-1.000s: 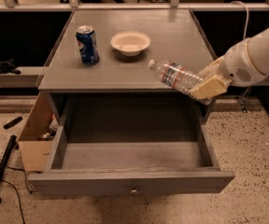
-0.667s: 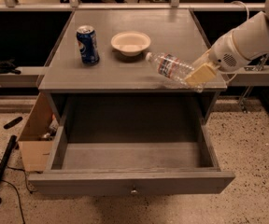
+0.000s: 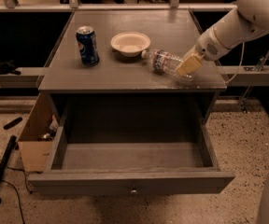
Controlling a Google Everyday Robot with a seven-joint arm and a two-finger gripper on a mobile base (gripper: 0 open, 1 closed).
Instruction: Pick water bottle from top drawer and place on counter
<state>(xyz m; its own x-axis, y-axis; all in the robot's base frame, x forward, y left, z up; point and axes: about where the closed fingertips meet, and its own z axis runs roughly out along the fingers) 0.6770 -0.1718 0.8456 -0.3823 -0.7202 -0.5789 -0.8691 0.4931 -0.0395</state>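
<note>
1. End effector, near the right front corner of the surface, clamped on the base of the water bottle.
2. Soda can, upright, toward the left edge.
3. Bowl, centre; bottle cap just beside it.
4. Top drawer, open below.

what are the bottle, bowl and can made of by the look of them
Water bottle: clear ribbed plastic, see-through, gripped by the end effector over the right side of the counter. Bowl: matte off-white, perhaps paper or foam. Can: glossy printed metal, silvery top rim.
</note>
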